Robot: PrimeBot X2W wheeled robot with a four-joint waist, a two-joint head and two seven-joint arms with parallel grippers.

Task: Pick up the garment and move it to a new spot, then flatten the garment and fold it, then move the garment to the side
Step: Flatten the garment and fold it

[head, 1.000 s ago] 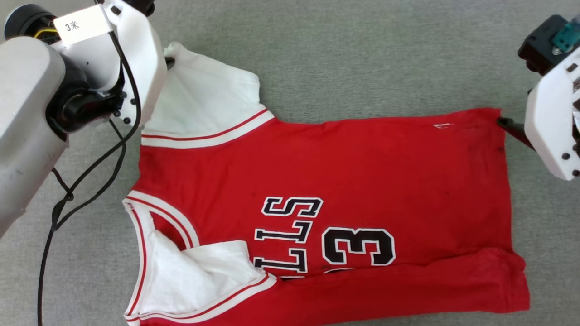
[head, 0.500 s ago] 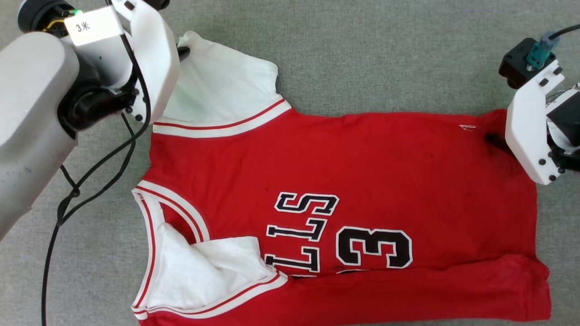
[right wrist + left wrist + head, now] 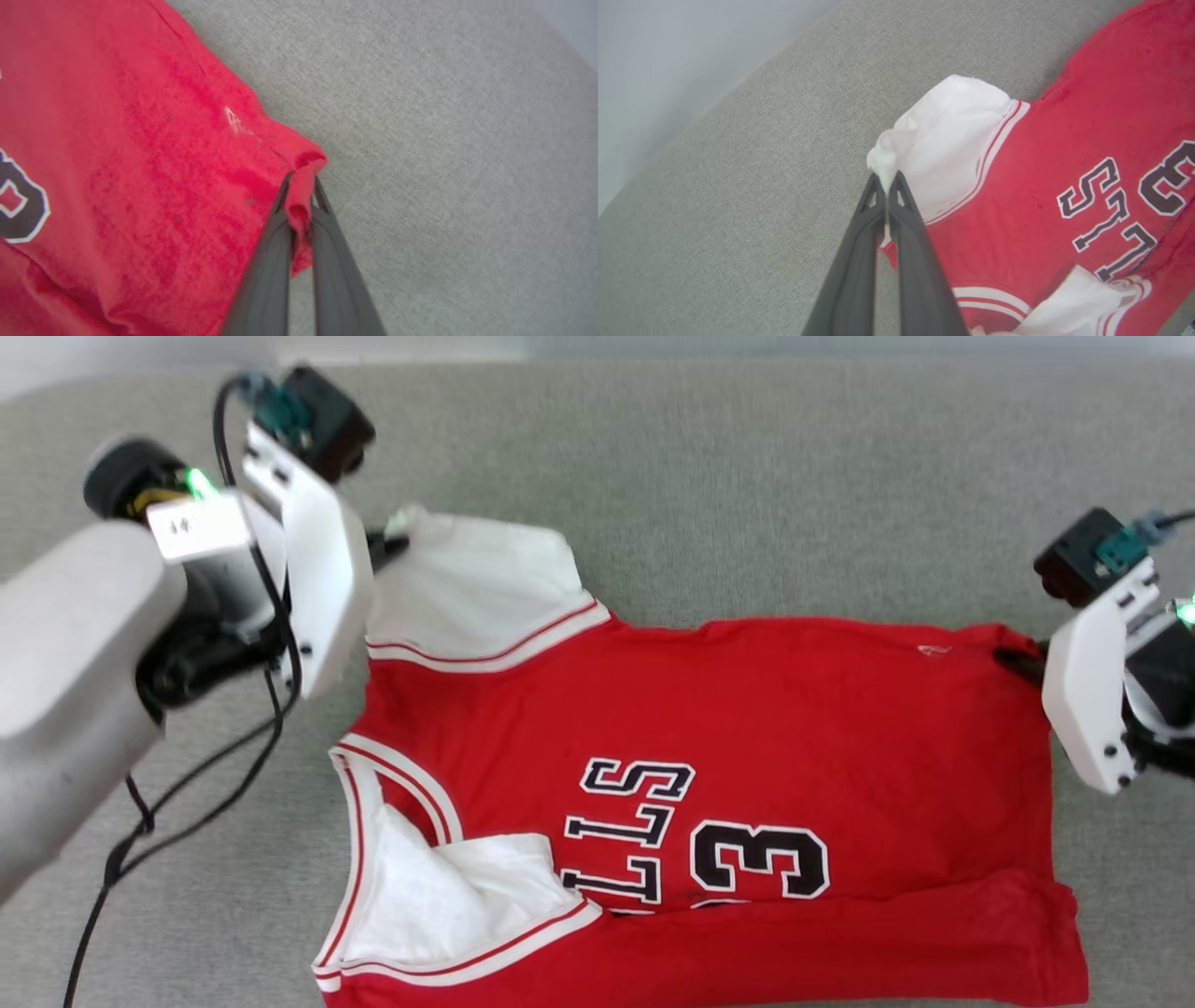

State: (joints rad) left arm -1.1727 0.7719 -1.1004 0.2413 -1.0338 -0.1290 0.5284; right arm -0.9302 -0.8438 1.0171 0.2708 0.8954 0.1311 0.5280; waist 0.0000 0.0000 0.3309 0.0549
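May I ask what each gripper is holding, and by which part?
The garment: left gripper pinches the white sleeve's edge, right gripper the red bottom corner.

The left hand [image 3: 887,181] is closed, with both dark fingers pinching a bunched corner of the white sleeve [image 3: 957,140] of the garment [image 3: 1017,200]. The red body spreads to the right of the hand, and black, white-edged lettering [image 3: 1106,219] lies farther right. Grey fabric worktop [image 3: 738,210] extends left of the hand.
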